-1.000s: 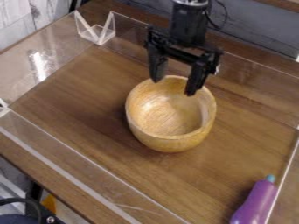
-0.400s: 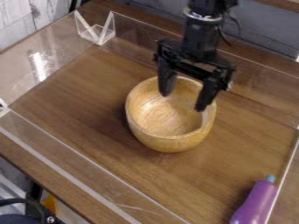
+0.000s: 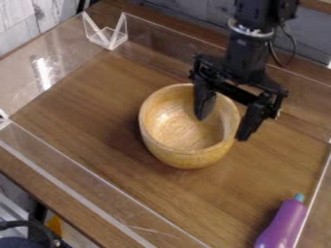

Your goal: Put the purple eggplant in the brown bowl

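At the upper left of the frame a small clear plastic stand (image 3: 106, 30) sits near the back edge of the brown wooden worktop (image 3: 77, 126), out of the way. In the middle rests the round light-brown wooden bowl (image 3: 189, 126), sitting upright and with nothing in it, so it is ready to have something dropped in. Just to the right, above the bowl's right rim, hangs the black gripper (image 3: 237, 102), pointing down with its two fingers spread wide apart and nothing held between them; it looks open because it has not picked anything up yet. At the bottom right corner lies the small shiny purple toy eggplant (image 3: 284, 226) with a pale green tip, flat on the worktop and well apart from the bowl. A second ago the gripper was over the back of the bowl, more to the left; now it has moved right and lower in the frame, probably heading for the eggplant.
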`<state>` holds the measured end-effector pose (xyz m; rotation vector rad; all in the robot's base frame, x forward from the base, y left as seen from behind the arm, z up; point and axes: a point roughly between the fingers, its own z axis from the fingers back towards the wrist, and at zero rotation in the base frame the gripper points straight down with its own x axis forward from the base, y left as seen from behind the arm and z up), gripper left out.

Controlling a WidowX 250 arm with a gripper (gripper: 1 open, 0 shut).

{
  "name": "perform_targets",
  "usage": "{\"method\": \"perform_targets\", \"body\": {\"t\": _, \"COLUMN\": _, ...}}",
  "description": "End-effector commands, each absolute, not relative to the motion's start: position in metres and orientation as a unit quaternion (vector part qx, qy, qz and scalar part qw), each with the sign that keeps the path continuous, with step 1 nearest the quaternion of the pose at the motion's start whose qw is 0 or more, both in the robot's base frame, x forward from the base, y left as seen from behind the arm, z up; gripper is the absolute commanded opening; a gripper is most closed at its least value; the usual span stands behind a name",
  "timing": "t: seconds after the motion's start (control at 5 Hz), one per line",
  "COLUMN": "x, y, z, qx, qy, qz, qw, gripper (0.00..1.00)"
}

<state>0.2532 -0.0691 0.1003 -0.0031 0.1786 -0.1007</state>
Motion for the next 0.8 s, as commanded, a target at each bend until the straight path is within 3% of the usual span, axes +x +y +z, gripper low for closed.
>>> {"method": "perform_targets", "body": {"t": 0.0, "x": 0.243, "y": -0.085, "z": 0.118, "qx": -0.011, "qy": 0.051, "qz": -0.068, "qw": 0.996, "gripper": 1.0}}
{"method": "perform_targets", "body": {"t": 0.2, "x": 0.231, "y": -0.105, "z": 0.12, "qx": -0.013, "qy": 0.042, "qz": -0.085, "qw": 0.995, "gripper": 1.0}}
{"method": "perform_targets", "body": {"t": 0.6, "x": 0.215, "y": -0.138, "z": 0.109, "qx": -0.031, "qy": 0.032, "qz": -0.123, "qw": 0.991, "gripper": 1.0}}
